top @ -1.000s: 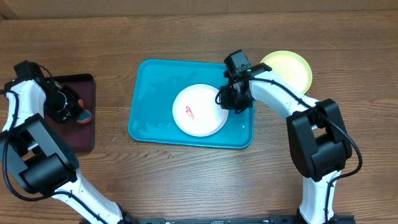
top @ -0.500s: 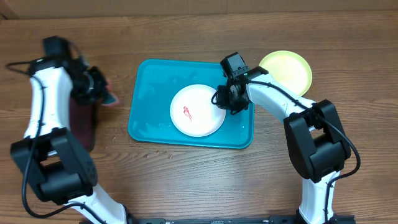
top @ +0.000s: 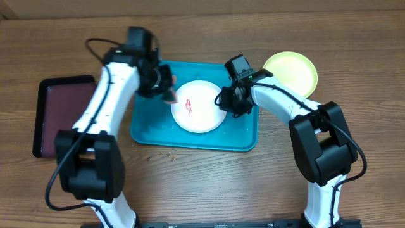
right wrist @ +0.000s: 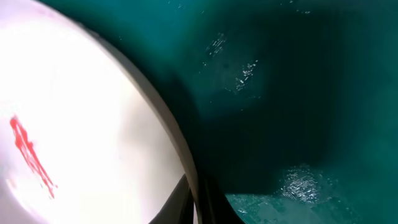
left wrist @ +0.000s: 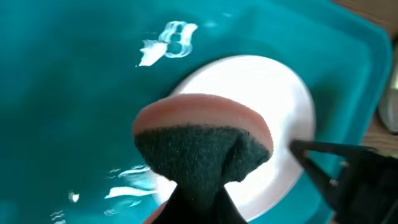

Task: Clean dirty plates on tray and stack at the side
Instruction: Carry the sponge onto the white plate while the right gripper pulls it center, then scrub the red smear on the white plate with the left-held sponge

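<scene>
While right gripper pinches plate — sponge hangs near.

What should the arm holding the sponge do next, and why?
Probably lower the pink-and-green sponge in the left gripper onto the red smear on the round white plastic plate: the sponge hangs close beside the unwiped smear, and the right gripper pinches the plate's rim, steadying it.

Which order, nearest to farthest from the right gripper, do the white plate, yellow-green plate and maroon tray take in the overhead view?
1. The white plate, on the teal tray, its rim pinched by the right gripper.
2. The yellow-green plate, off the tray's far right corner.
3. The maroon tray, at the far left.
</scene>
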{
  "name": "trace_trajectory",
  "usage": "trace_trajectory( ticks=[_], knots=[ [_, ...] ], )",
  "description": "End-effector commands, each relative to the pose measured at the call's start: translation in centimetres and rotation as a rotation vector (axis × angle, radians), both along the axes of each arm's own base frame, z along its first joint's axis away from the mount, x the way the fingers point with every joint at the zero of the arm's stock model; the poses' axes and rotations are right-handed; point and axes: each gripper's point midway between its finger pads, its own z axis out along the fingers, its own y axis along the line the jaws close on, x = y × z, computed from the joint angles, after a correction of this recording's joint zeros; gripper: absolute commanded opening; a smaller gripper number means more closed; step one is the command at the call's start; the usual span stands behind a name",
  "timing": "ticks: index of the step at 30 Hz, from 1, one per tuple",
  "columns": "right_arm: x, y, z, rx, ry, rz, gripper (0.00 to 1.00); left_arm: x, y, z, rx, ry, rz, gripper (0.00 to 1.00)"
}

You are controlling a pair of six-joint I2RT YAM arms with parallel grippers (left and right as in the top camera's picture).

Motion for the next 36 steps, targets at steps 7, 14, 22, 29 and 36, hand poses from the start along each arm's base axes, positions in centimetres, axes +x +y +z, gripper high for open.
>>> trace_trajectory(
  ticks=[7, 14, 22, 29, 36],
  knots=[
    [-1.2, -1.1, -1.6, -0.050, 0.034, 0.023, 0.04, -0.6, -8.2, -5.1, 0.000, 0.063, -0.076, 0.04],
    [-1.1, -1.2, -1.6, -0.056, 0.031, 0.021, 0.04, -1.5, -11.2, -8.1, 0.017, 0.091, -0.145, 0.04],
    [-1.1, -1.2, -1.6, -0.060, 0.030, 0.020, 0.04, -1.7, -7.0, -10.4, 0.244, 0.119, -0.092, 0.04],
    [-1.1, -1.4, -1.6, -0.067, 0.028, 0.019, 0.04, -1.0, -3.5, -9.9, 0.439, 0.077, -0.052, 0.05],
    [-1.1, -1.4, -1.6, -0.067, 0.027, 0.019, 0.05, 0.6, -4.4, -8.4, 0.414, 0.021, -0.044, 0.04]
  ],
)
